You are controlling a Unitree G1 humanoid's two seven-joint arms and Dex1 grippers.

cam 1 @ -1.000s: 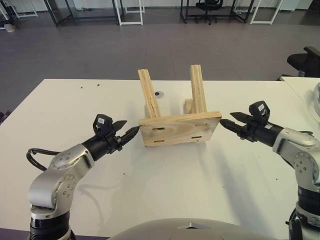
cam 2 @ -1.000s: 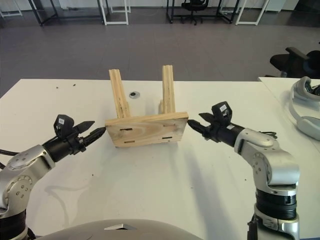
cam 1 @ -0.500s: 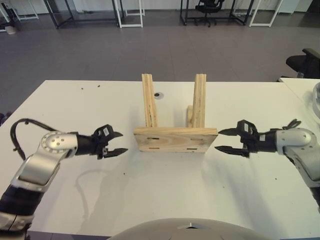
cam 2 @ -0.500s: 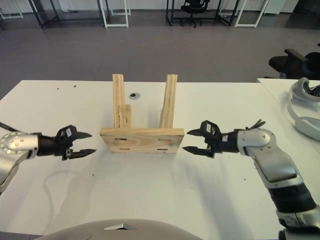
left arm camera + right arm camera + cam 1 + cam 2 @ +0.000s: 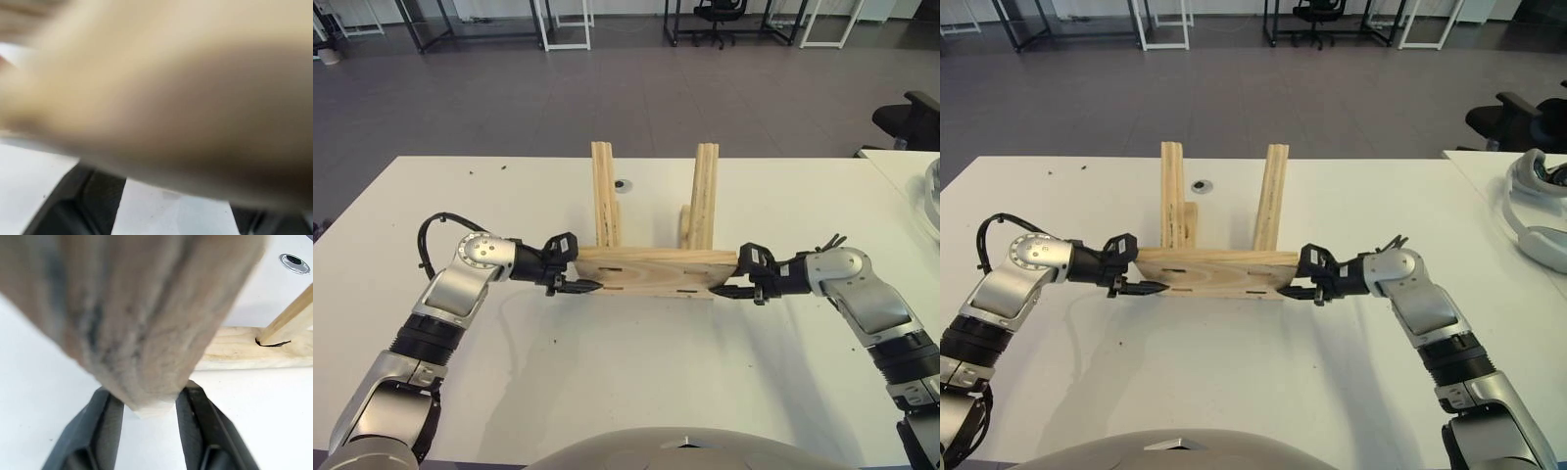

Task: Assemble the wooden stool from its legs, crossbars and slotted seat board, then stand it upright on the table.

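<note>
Left eye view is showing a white table (image 5: 636,382) with dark specks dotting its smooth top. A small round grommet (image 5: 624,184) is sitting at 12 o'clock from the seat board, just beside one leg. A black cable (image 5: 429,235) is looping off the left arm at 9 o'clock. A white headset (image 5: 1540,211) is lying on a neighbouring table at 3 o'clock, and a black office chair (image 5: 722,10) is standing far off at 12 o'clock.

The stool (image 5: 651,235), of pale grainy wood, is lying on its side at mid-table. Its flat rectangular seat board (image 5: 651,271) is standing on edge with small slots facing 6 o'clock. Two square-cut legs (image 5: 604,196) are pointing toward 12 o'clock.

The left gripper (image 5: 581,272) is straddling the board's 9 o'clock end with its black fingers half open. The right gripper (image 5: 736,274) is pinching the 3 o'clock end, fingers (image 5: 105,431) pressing both faces.
</note>
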